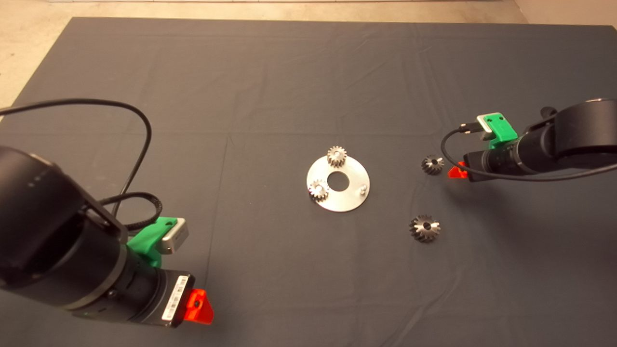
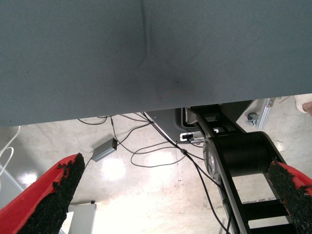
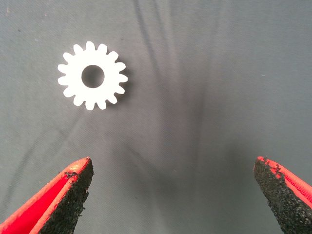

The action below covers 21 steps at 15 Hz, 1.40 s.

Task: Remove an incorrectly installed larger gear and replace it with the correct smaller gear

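The larger gear [image 1: 424, 228] lies flat on the mat, to the right of and nearer than the silver disc plate [image 1: 348, 202]. The smaller gear [image 1: 432, 164] lies flat on the mat right of the plate. My right gripper [image 1: 455, 171] is just right of this gear, low over the mat. In the right wrist view the gear [image 3: 92, 74] shows bright, ahead of the open fingers [image 3: 73, 185] and off to one side, outside the gap. My left gripper [image 1: 200, 306] waits open and empty at the lower left.
The plate carries two pale small gears [image 1: 337, 156] [image 1: 318, 190], a centre hole and one bare peg [image 1: 363, 189] on its right side. The left wrist view shows the mat's edge [image 2: 146, 109] and the floor with cables beyond.
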Each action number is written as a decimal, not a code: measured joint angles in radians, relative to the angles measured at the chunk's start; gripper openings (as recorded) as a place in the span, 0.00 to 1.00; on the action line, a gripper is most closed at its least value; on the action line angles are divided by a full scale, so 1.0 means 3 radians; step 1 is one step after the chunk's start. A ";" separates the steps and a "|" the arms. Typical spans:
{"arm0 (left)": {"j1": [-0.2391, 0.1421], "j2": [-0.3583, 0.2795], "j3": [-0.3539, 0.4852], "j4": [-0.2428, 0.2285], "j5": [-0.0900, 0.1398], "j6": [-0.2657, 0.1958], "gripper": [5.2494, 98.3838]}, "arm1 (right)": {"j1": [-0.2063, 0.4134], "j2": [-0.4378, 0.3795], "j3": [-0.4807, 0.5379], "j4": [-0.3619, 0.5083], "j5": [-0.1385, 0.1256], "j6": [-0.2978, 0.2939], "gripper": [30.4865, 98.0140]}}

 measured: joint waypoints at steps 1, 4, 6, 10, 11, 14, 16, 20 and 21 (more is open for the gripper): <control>0.0000 0.0001 0.0000 0.0000 -0.0001 0.0001 0.99 | 0.0001 0.0005 0.0000 -0.0008 0.0031 0.0001 0.85; 0.0000 0.0000 0.0000 0.0000 0.0000 0.0001 0.99 | 0.0001 0.0006 0.0000 -0.0014 0.0280 0.0010 0.85; 0.0000 0.0001 0.0000 0.0000 0.0000 0.0001 0.99 | -0.0002 0.0006 -0.0030 -0.0018 0.0534 0.0009 0.85; 0.0000 0.0000 0.0000 -0.0001 0.0000 0.0001 0.99 | -0.0082 0.0023 -0.0177 -0.0022 0.0619 0.0009 0.85; 0.0000 0.0001 0.0000 -0.0001 0.0001 0.0000 0.99 | -0.0094 0.0040 -0.0213 -0.0023 0.0623 0.0008 0.85; 0.0000 0.0001 0.0000 0.0000 0.0004 0.0000 0.99 | -0.0128 0.0072 -0.0279 -0.0023 0.0636 -0.0004 0.85; 0.0000 0.0001 0.0000 0.0000 0.0003 0.0000 0.99 | -0.0128 0.0086 -0.0289 -0.0023 0.0635 -0.0004 0.85; 0.0000 0.0000 0.0000 -0.0001 0.0004 0.0000 0.99 | -0.0127 0.0193 -0.0414 -0.0023 0.0636 -0.0065 0.85; 0.0000 0.0001 0.0000 0.0000 0.0003 0.0000 0.99 | -0.0127 0.0212 -0.0441 -0.0024 0.0638 -0.0083 0.85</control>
